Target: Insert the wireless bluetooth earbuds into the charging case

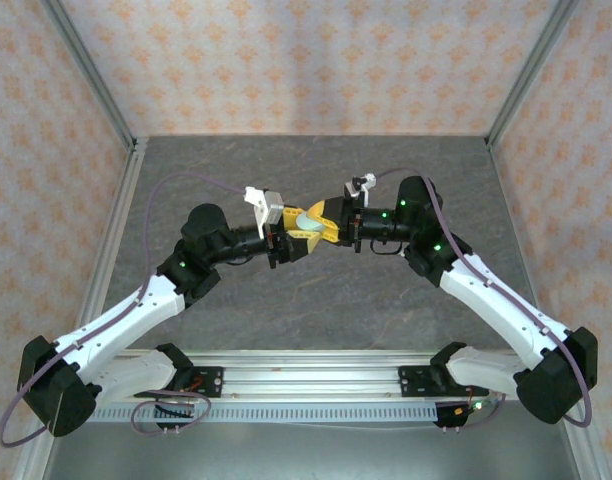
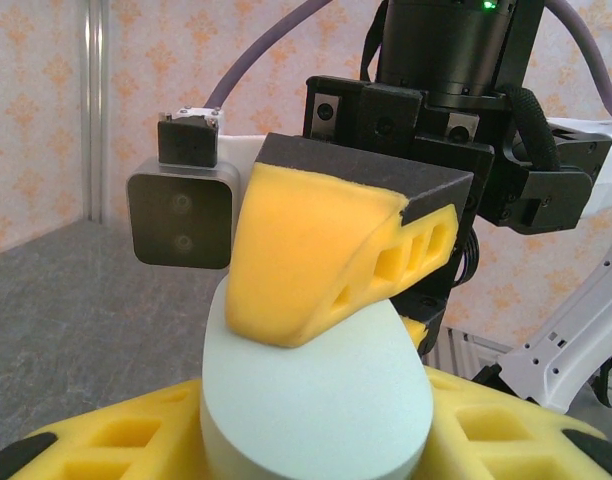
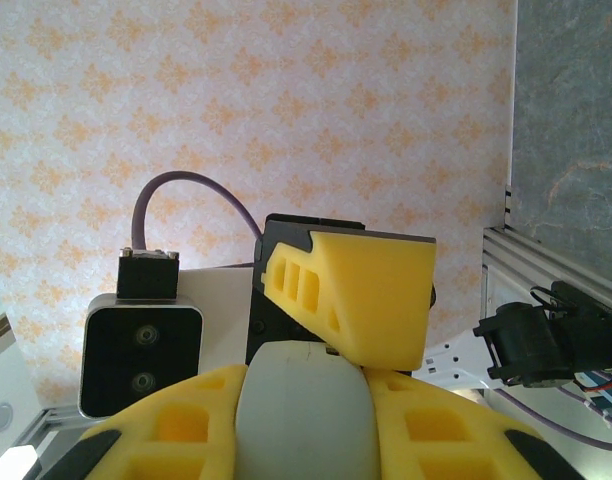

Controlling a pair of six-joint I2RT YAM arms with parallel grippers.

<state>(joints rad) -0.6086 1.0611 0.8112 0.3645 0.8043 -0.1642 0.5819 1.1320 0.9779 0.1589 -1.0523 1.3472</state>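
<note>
One mint charging case [image 2: 316, 400] is up off the table [image 1: 286, 305]. The right gripper squeezes it; the left gripper [image 1: 294, 237] is still part open around it.

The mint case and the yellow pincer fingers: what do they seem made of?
The mint case looks like smooth matte plastic: even colour, soft sheen, no texture. The yellow pincer fingers look like printed or moulded plastic, matte, with lattice cut-outs; the dark pad on them may be rubber or foam, hard to tell.
</note>
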